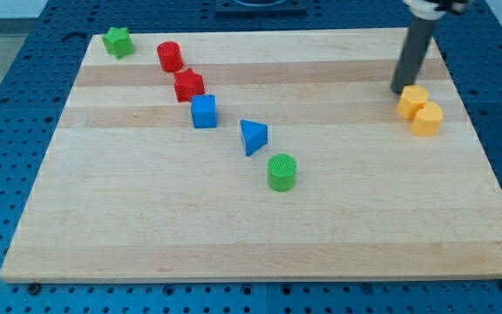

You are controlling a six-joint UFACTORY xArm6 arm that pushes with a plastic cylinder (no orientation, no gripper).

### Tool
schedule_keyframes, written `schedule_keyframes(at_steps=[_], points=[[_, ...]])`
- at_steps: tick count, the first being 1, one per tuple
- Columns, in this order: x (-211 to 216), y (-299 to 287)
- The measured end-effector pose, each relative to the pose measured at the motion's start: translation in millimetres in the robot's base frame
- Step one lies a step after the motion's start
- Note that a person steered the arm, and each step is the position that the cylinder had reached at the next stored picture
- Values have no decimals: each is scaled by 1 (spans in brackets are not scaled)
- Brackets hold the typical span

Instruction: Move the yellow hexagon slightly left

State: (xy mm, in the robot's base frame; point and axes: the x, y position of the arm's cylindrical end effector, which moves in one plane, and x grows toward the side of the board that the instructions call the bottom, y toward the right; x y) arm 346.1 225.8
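The push looks not yet made, as far as I can judge: the yellow hexagon (pixel 413 101) sits near the board's right edge, toward the top right corner, touching a second yellow block (pixel 427 119) (its shape is hard to read; it looks rounded or heart-like) just below and to its right. My tip (pixel 399 90) rests on the wooden board (pixel 234 227) at the hexagon's upper left, touching it or just beside it — which of the two I cannot tell. That is the wrong side for a leftward shove, so I judge the tip must first come round to the hexagon's right side.

The rod descends from the top edge, leaning a little leftward toward its lower end. There is no pincer here to be released or clenched — only the bare rod, grasping nothing.

The remaining blocks lie well apart, toward the top left corner and the middle.
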Motion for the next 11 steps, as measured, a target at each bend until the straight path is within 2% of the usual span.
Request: schedule_keyframes(at_steps=[1, 2, 3, 4, 6, 8, 9, 11], points=[[27, 8], [25, 8], [5, 12], [2, 35], [54, 23], [127, -46], [137, -48], [108, -44]])
